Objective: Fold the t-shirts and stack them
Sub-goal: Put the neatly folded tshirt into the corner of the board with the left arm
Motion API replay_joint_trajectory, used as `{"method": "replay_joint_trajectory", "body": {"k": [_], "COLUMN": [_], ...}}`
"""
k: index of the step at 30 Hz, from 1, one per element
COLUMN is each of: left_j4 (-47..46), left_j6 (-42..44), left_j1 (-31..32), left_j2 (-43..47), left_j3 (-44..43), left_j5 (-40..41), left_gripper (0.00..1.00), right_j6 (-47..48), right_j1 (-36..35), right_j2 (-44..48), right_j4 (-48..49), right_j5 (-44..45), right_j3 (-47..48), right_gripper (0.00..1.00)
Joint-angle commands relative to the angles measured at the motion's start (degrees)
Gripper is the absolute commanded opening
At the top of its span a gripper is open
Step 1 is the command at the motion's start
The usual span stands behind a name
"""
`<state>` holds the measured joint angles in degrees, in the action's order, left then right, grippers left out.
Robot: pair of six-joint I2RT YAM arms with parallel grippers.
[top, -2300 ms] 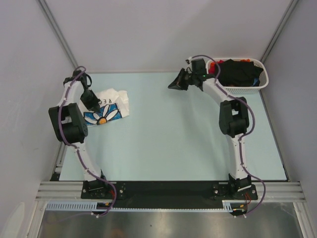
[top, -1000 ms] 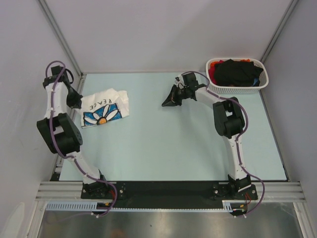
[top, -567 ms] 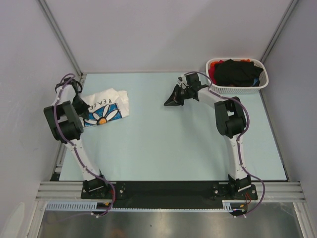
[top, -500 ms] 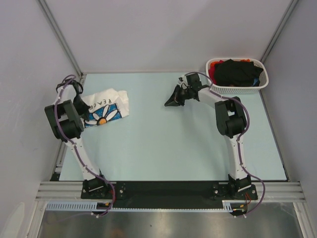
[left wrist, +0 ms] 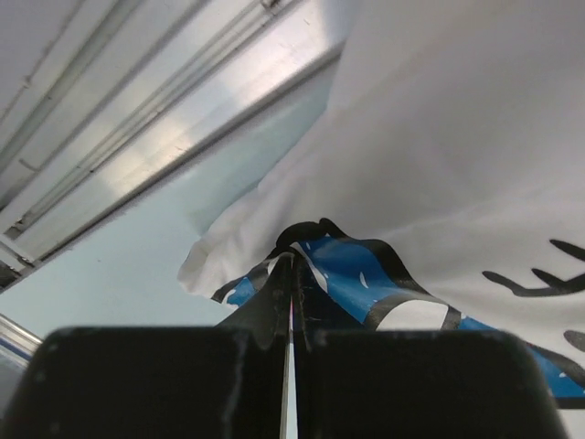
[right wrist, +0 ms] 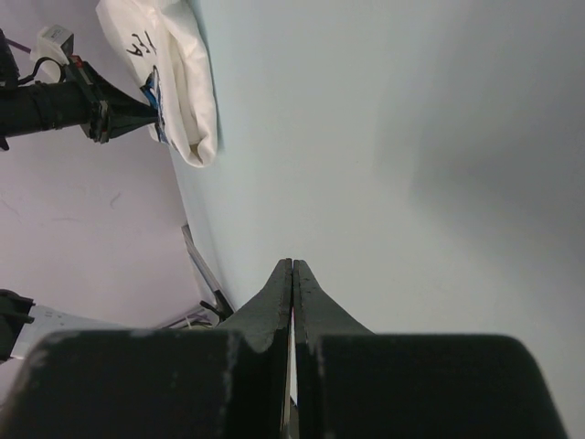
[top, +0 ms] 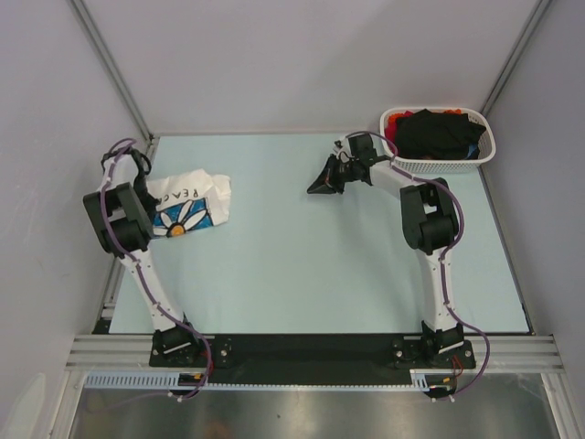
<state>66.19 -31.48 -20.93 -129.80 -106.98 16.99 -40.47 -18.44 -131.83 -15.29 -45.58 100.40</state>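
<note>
The white t-shirt (top: 194, 201) with the blue daisy print lies folded at the far left of the table. My left gripper (top: 152, 194) is at its left edge. In the left wrist view the jaws are shut with the tips (left wrist: 292, 256) pinching the bunched printed cloth (left wrist: 366, 274). My right gripper (top: 320, 186) is shut and empty, hovering over bare table left of the basket; its closed tips show in the right wrist view (right wrist: 292, 263). A black t-shirt (top: 441, 133) and a red one (top: 391, 126) lie in the basket.
The white perforated basket (top: 441, 165) stands at the far right corner. A metal rail (left wrist: 183, 155) runs along the table's left edge, close behind the shirt. The right wrist view shows the white shirt (right wrist: 178, 78) and left gripper (right wrist: 146, 112) far off.
The left arm swung out to the left wall and came back to the shirt's edge. The shirt has shifted a little toward the near left. The right gripper drifted toward the near side.
</note>
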Motion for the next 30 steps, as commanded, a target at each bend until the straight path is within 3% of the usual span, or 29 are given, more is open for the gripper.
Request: {"method": "replay_joint_trajectory", "body": {"k": [1, 10, 13, 17, 20, 21, 23, 24, 26, 30], "left_j4": [1.57, 2.54, -0.44, -9.13, -15.20, -18.70, -23.72, -28.61, -33.48, -32.36], "left_j6": [-0.07, 6.52, 8.19, 8.72, 8.19, 7.67, 7.49, 7.32, 7.58, 8.02], "left_j1": [-3.94, -4.65, -4.47, -3.68, -2.89, -2.72, -1.58, -0.53, 0.79, 5.62], "left_j2": [-2.21, -4.94, -0.65, 15.25, 28.07, 31.59, 42.22, 45.65, 53.05, 52.98], "left_j3": [-5.24, -16.95, -10.66, 4.56, 14.93, 17.74, 26.53, 29.60, 36.82, 39.99], "left_j5": [6.91, 3.77, -1.07, -10.81, -15.57, -18.55, -21.20, -23.39, -25.42, -27.54], "left_gripper": [0.00, 0.00, 0.00, 0.00, 0.32, 0.61, 0.94, 1.00, 1.00, 1.00], "right_j6": [0.65, 1.18, 0.92, 1.18, 4.86, 6.35, 11.19, 12.94, 16.90, 21.39], "right_j1": [0.07, -0.46, -0.81, -1.34, -1.51, -1.60, -1.51, -1.60, -1.69, -1.34], "right_j2": [4.30, 5.71, 6.14, 7.81, 10.61, 11.67, 15.00, 16.15, 18.96, 30.89], "right_j4": [0.08, -0.62, -0.62, -0.71, -4.19, -5.70, -11.30, -13.43, -17.82, -17.59], "right_j5": [-1.44, -0.91, -0.74, 0.49, 5.38, 7.68, 17.21, 21.20, 34.51, 52.41], "right_j3": [-0.20, -1.70, -2.05, -2.75, -3.28, -3.37, -3.37, -3.63, -5.21, -13.28], "right_gripper": [0.00, 0.00, 0.00, 0.00, 0.00, 0.00, 0.00, 0.00, 0.02, 0.09]}}
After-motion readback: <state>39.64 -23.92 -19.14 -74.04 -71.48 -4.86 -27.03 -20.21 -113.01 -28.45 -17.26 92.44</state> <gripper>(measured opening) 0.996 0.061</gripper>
